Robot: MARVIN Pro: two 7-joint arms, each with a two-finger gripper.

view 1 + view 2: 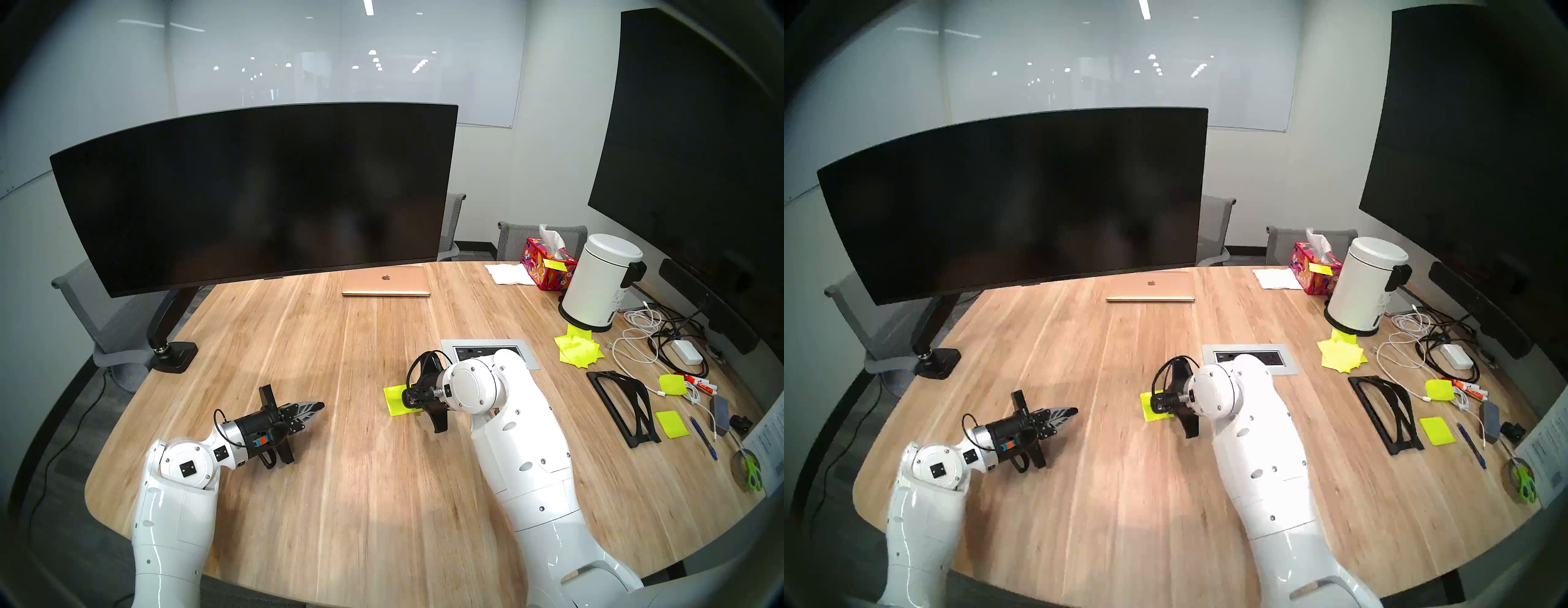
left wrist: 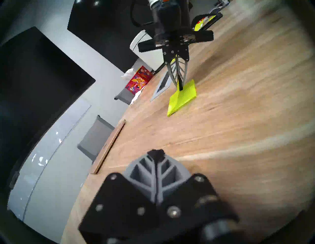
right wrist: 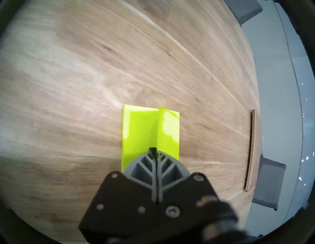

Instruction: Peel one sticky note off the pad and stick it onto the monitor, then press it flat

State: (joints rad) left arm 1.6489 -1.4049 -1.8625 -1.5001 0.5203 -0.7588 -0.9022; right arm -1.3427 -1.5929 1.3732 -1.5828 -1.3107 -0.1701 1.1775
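Note:
The pad is a neon yellow-green square stack lying on the wooden table, right of centre; it also shows in the right wrist view. My right gripper points down at the pad's near edge and is shut on the sticky note, the top sheet, whose one side is lifted off the pad along a crease. From the left wrist view the right gripper stands on the pad. My left gripper is shut and empty, low over the table to the pad's left. The wide curved monitor stands at the back left.
A gold laptop lies closed behind the pad. A grey socket panel is by my right wrist. On the right are a jumble of yellow sheets, a white bin, a tissue box, cables, a black stand and a tall flat screen.

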